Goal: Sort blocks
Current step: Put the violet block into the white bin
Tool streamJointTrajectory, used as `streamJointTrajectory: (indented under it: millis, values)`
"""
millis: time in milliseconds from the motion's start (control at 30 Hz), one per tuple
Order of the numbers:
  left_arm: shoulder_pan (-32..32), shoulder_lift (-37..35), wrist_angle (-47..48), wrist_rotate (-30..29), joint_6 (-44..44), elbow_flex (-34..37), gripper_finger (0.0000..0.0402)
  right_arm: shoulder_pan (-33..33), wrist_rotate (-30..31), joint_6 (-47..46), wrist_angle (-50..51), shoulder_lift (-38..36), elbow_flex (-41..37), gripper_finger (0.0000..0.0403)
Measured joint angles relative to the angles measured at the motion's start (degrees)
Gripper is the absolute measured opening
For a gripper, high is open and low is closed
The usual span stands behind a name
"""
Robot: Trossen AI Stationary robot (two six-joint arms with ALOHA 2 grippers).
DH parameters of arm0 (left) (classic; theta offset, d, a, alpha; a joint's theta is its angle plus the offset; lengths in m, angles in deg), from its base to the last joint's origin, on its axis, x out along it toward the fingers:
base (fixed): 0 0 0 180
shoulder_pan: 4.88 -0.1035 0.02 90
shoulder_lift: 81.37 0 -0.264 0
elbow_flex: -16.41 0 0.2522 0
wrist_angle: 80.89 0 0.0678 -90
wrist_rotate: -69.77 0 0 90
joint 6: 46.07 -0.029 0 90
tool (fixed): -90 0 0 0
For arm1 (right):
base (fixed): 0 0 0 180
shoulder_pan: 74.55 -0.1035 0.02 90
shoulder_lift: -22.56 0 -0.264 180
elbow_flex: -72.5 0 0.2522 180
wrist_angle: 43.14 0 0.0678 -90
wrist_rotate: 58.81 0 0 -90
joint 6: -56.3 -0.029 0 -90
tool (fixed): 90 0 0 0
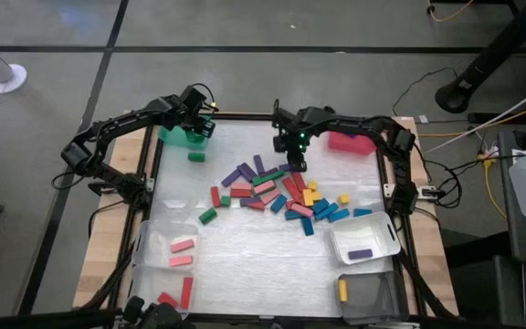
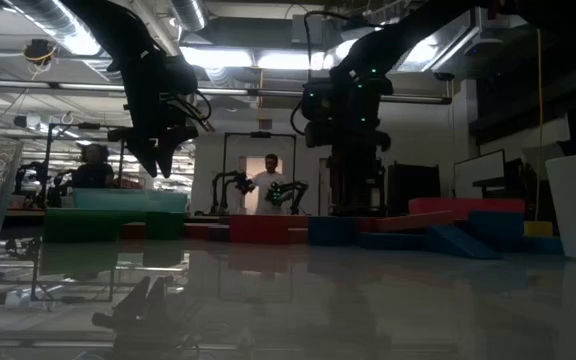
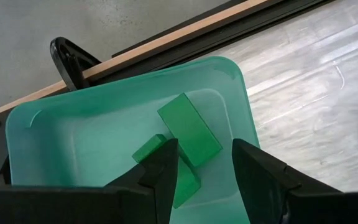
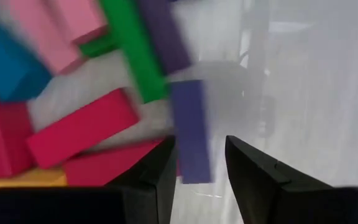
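The blocks (image 1: 281,194) lie mostly in a loose heap at the centre of the high view, red, pink, green, blue, purple and yellow bars tumbled against one another on the pale surface (image 1: 245,251). A purple block (image 4: 190,127) lies at the heap's upper edge, and the right end effector (image 1: 296,164) hangs directly over it; its fingers (image 4: 157,171) stand apart on either side of that block without closing on it. A lone green block (image 1: 196,156) lies apart toward the upper left of the high view, just below the green bin (image 1: 184,136). Inside that bin rest green blocks (image 3: 188,129), seen in the left wrist view, and the left end effector (image 1: 207,117) hovers above the bin with its fingers (image 3: 257,171) spread and nothing between them. At the lower left of the high view a clear bin (image 1: 158,258) holds pink blocks (image 1: 182,245). At the lower right a white bin (image 1: 365,239) holds one purple block (image 1: 361,253), and below it a grey bin (image 1: 370,294) holds a yellow block (image 1: 342,290). A red bin (image 1: 352,142) sits at the upper right.
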Motion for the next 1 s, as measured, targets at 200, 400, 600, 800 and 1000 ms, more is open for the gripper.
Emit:
streamJointTrajectory:
  millis: [200, 400, 600, 800, 1000]
  values:
    - [0.04, -0.02, -0.02, 0.29, -0.02, 0.00, 0.0141, -3.61, 6.82, 4.40, -1.92, 1.93, -0.11, 0.0138]
    - [0.28, -0.02, 0.03, 0.64, -0.02, 0.00, 0.0141, -4.13, 8.49, 3.78, -3.00, 2.95, -0.13, 0.0138]
    - [0.28, -0.02, -0.03, 0.65, -0.02, 0.00, 0.0141, -4.24, 7.73, 2.58, -2.88, 4.07, -0.07, 0.0138]
    - [0.28, -0.02, -0.02, 0.65, -0.02, 0.00, 0.0141, -4.24, 8.96, 2.49, -2.91, 6.72, -0.04, 0.0138]
    - [0.28, -0.02, -0.02, 0.68, -0.02, 0.00, 0.0141, -4.24, 9.53, 2.40, -3.03, 7.54, 0.13, 0.0137]
